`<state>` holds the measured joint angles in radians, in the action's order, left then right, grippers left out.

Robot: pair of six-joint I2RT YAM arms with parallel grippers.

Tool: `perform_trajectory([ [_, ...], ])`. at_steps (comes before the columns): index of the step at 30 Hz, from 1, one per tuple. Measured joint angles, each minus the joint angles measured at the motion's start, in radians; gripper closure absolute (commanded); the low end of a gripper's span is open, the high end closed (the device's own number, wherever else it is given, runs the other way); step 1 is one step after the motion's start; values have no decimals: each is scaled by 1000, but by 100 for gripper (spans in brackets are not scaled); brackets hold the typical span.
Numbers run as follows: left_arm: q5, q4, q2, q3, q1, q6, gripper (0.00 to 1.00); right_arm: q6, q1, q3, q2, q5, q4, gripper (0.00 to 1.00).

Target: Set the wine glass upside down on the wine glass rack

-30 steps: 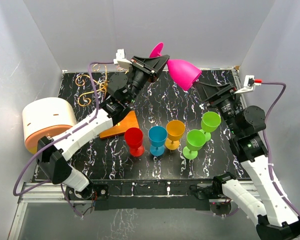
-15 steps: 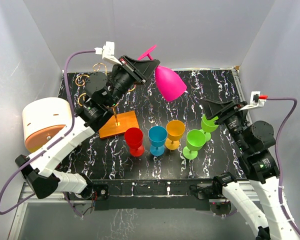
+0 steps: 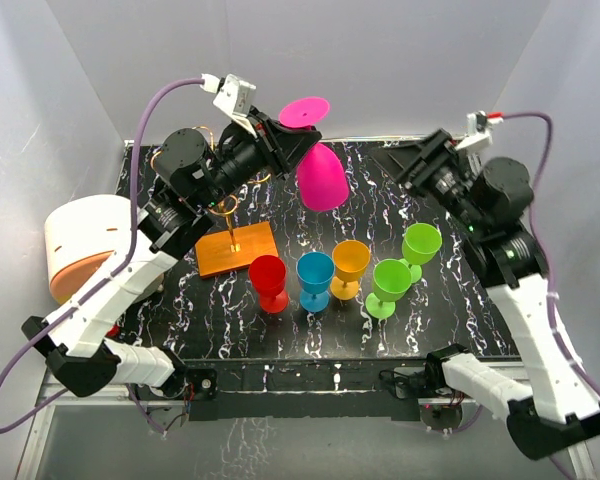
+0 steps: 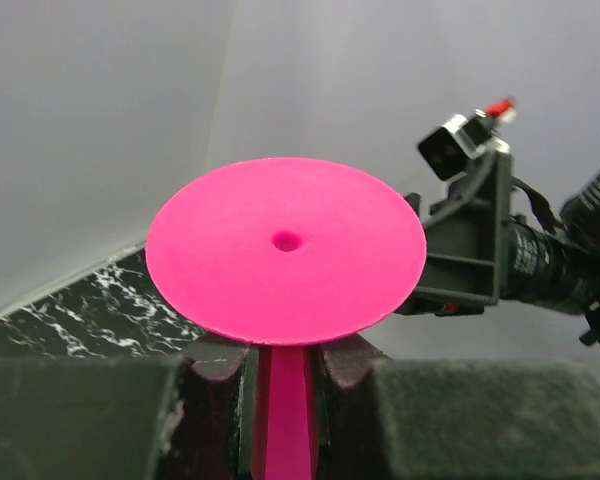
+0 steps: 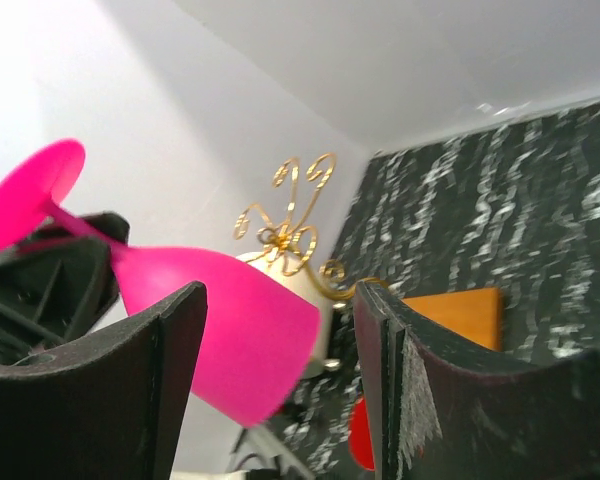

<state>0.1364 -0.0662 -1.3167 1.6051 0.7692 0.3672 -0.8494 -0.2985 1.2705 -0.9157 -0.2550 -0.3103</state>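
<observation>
1. The wine glass (image 3: 320, 180) is looking bright pink and opaque. It has a flat round foot with a small hole in the centre, a thin stem and a deep bowl.
2. It is hanging in the air in the upper middle of the top view, turned upside down: the foot is pointing up and the mouth of the bowl is pointing down, a little tilted.
3. The left gripper (image 3: 298, 140) is pinching the stem just under the foot. Its jaws are standing narrow, pressing on the stem from both sides, as the left wrist view is showing.
4. The wine glass rack (image 3: 238, 247) is standing to the lower left of the glass. Its orange base is lying on the black marbled table (image 3: 280, 340), and its gold curls are partly hiding behind the left arm. Glass and rack are not touching.
5. The right gripper (image 3: 410, 160) is hovering in the upper right, jaws wide apart and holding nothing. Between its fingers (image 5: 110, 400) the pink bowl is appearing, well apart from them.
6. A row of coloured glasses (image 3: 348, 262) — red, blue, orange, two green — is standing upright in the lower middle.
</observation>
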Motion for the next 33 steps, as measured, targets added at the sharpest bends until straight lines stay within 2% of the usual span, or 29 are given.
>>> perform_trajectory([
  [7,74,-49,4,-47,-1,-190,100,-262,0,64,-189,-148,102,41],
  [15,115,-114,-10,-83,-1,-369,100,-544,-3,93,-231,-228,320,48],
  [23,111,-135,-73,-47,0,-492,100,-618,-6,267,-294,-216,291,59],
  [27,95,-134,-111,-29,-1,-513,100,-619,-16,299,-333,-215,267,60],
  [30,78,-124,-122,-29,-1,-518,100,-598,-21,306,-349,-198,219,54],
  [33,65,-118,-133,-29,-6,-521,100,-546,-21,323,-345,-154,148,53],
])
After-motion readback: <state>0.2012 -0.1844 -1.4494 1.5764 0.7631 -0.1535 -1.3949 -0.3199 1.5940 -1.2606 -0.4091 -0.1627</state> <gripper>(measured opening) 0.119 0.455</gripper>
